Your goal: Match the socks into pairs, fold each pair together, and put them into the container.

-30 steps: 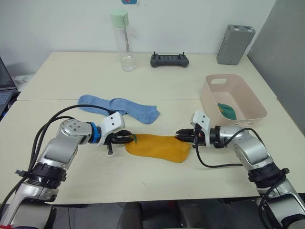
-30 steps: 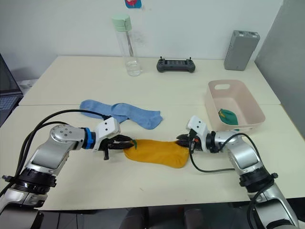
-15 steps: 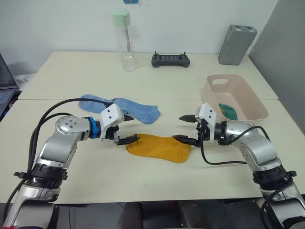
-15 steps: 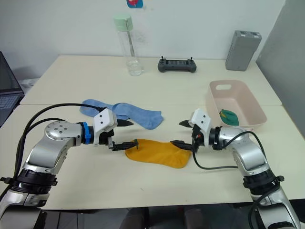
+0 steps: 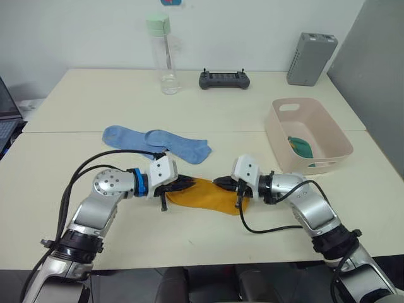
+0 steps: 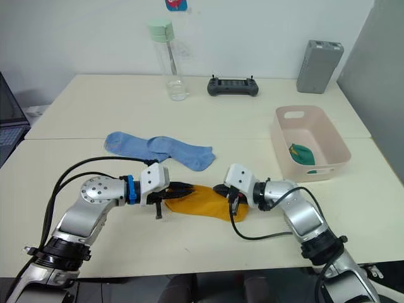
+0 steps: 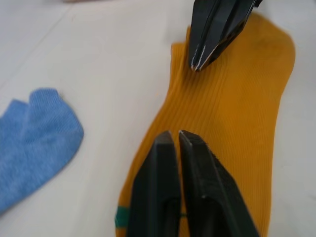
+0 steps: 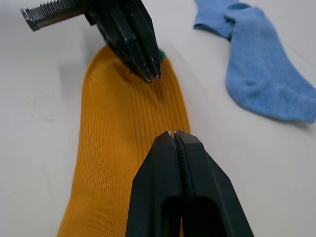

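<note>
A mustard-yellow sock [image 5: 205, 197] with a small green mark at its cuff lies flat near the table's front. My left gripper [image 5: 187, 184] is shut, its tips resting on the sock's left part. My right gripper [image 5: 219, 183] is shut over the sock's right part, and the two grippers point at each other a short gap apart. No fabric shows between either pair of fingers. Two light blue socks [image 5: 158, 140] lie overlapped behind the yellow one. The pale pink container [image 5: 278, 129] stands at the right, with a dark green sock [image 5: 302, 146] inside.
A clear bottle with a green cap [image 5: 163, 57], a black controller [image 5: 224, 79] and a grey upright box [image 5: 311, 59] stand along the far edge. A laptop corner [image 5: 6, 120] shows at the far left.
Both grippers were partly open at the yellow sock's ends a second ago. Now they are shut and have moved inward over the sock, towards each other.
</note>
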